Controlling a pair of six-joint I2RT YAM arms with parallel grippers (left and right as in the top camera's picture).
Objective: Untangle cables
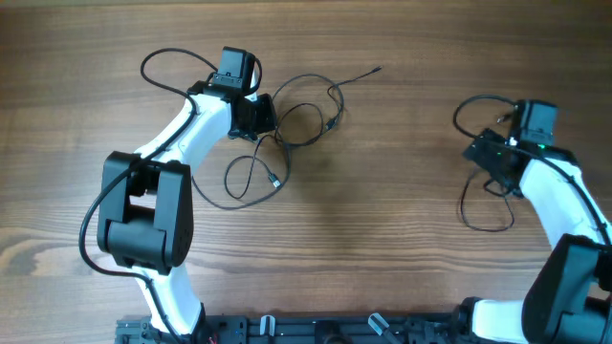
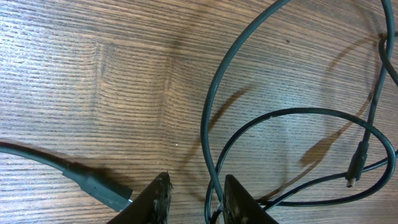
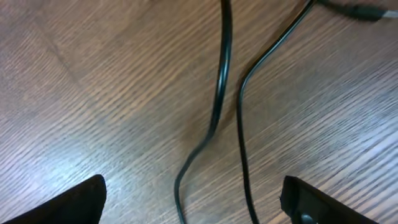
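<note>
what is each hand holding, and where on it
right hand open, holding nothing; a cable runs between the fingers of the left hand, grip unclear

Left arm (image 1: 191, 129): white shell links between bulky black joint housings with rounded corners. A thick black wire (image 1: 84, 229) bows out beside the big shoulder block.

Left tool (image 2: 196, 186): two matte black tapering fingers (image 2: 158, 199), with pale, rough tips (wear or dust, can't tell).

Right arm (image 1: 559, 191): same white-and-black build, with a small green light (image 1: 495, 143) on the black wrist block.

Right tool (image 3: 193, 199): black fingers, blunter and smooth.

Black base rail (image 1: 287, 330) joins both arm bases.
</note>
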